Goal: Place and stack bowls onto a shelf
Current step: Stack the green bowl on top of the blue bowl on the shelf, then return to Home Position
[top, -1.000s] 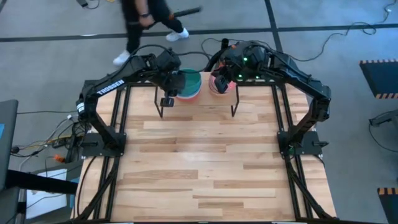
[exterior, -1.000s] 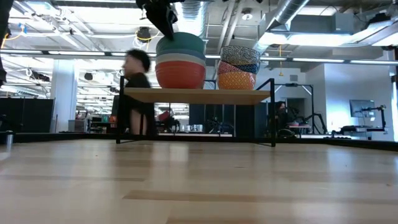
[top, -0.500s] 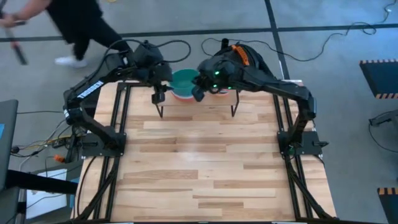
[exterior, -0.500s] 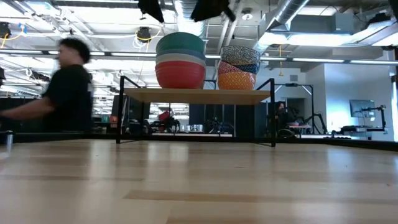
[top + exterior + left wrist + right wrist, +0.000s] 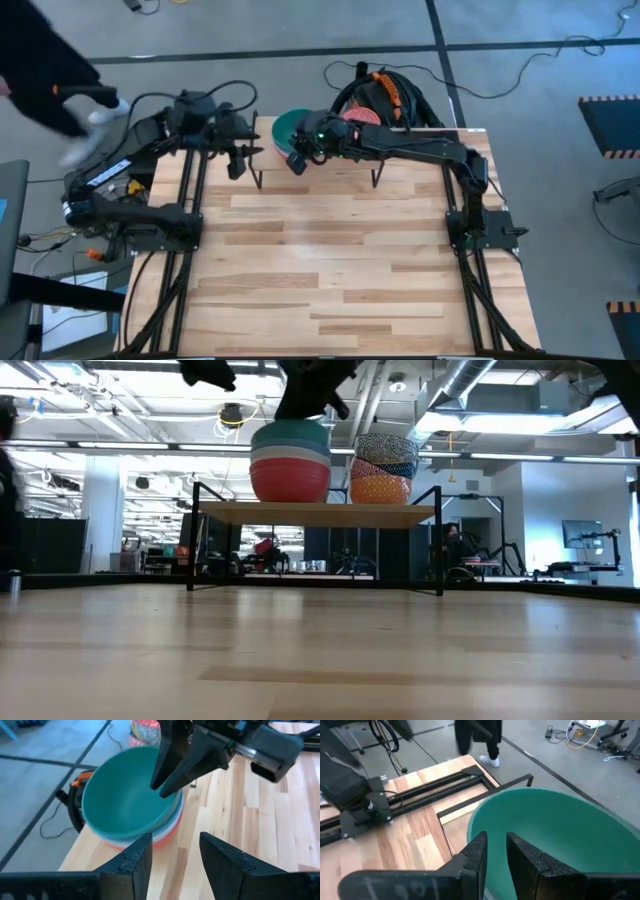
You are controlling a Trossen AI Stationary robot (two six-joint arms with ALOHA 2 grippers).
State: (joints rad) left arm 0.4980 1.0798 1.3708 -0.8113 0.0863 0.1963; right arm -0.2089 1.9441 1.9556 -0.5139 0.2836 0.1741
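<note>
The shelf stands at the table's far edge. On its left half sits a stack with a green bowl on top, pale bowls under it and a red bowl at the bottom. On its right half a pink speckled bowl sits on a blue one and a yellow speckled one. My right gripper hangs over the green bowl with a narrow gap between its fingers. My left gripper is open and empty, left of the shelf. My right gripper comes slanting down from above at the green bowl's rim on the side toward the table's right and near edge. Its fingertips stand at that rim. I cannot tell whether they touch it.
A person moves past on the floor beyond the table's far left corner. The black arm frames run along both table sides. The wooden tabletop stretches from the shelf to the near edge.
My left gripper has drawn back from the green bowl toward the table's left edge. My right gripper has left the right stack and gone toward the table's left, over the green bowl. Both stacks stay in place. The person has walked leftward behind the table.
</note>
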